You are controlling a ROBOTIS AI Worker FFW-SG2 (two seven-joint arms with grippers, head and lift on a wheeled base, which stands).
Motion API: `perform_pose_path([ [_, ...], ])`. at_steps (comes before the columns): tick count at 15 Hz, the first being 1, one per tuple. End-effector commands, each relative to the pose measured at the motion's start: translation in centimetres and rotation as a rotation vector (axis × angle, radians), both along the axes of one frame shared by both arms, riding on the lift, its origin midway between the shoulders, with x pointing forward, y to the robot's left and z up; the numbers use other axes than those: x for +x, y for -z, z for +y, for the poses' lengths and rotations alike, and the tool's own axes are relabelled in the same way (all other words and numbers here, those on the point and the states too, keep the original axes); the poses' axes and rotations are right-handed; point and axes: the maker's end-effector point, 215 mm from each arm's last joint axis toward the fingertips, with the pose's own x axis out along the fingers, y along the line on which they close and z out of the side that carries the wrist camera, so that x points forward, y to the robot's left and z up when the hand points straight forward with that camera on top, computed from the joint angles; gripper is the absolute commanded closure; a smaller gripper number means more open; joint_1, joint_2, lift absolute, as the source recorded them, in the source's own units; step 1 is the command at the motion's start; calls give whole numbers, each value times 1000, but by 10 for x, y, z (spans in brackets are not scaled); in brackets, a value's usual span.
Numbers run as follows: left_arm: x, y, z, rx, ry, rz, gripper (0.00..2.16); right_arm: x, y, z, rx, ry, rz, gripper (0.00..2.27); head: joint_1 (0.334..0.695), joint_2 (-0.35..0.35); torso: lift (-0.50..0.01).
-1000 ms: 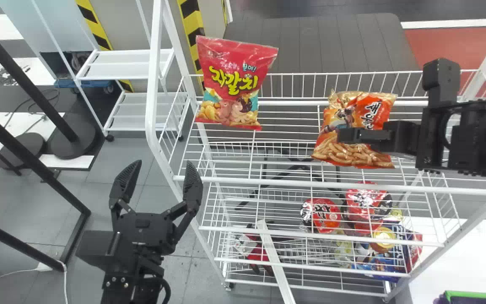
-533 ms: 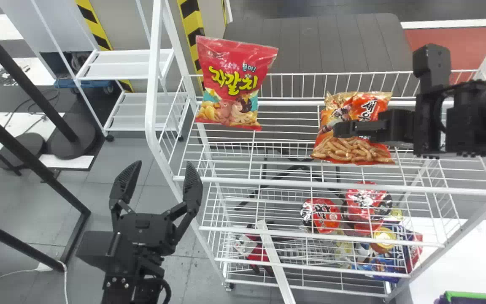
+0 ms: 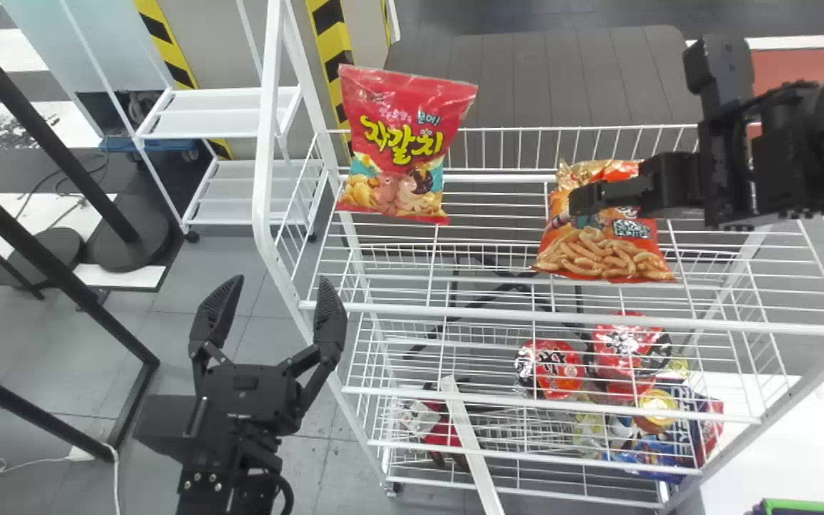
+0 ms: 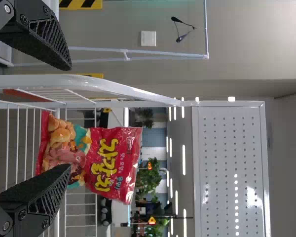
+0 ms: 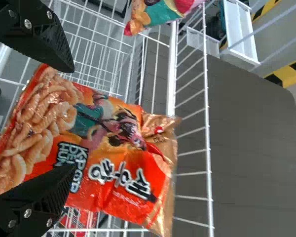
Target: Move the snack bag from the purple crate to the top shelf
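Head view: white wire rack, orange snack bag upright on its top shelf
Red bag at the shelf's left; right tool spread wide at the orange one, gripping nothing; left tool beside the rack, wide apart, empty

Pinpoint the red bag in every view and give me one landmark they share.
Head view: the red bag stands at the left of the rack, left of the orange bag.
Left wrist view: the red bag is farther off, past the left gripper's open fingers.
Right wrist view: part of the red bag shows at the picture's edge, beyond the orange bag.
Shared landmark: the white wire rack.
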Motion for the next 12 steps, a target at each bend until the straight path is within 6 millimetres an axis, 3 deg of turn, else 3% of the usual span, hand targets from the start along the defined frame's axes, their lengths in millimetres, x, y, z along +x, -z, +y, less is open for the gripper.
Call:
perform_pose_path([
  [1,0,-1,0,1,1,-3,124,1,3,1,-13,-5,12,147,695,142,0],
  [8,0,-1,2,3,-4,-4,124,9,11,-7,-67,8,44,147,695,135,0],
  [12,1,-1,3,4,-3,-7,124,-11,38,-3,-60,-2,94,151,695,135,0],
])
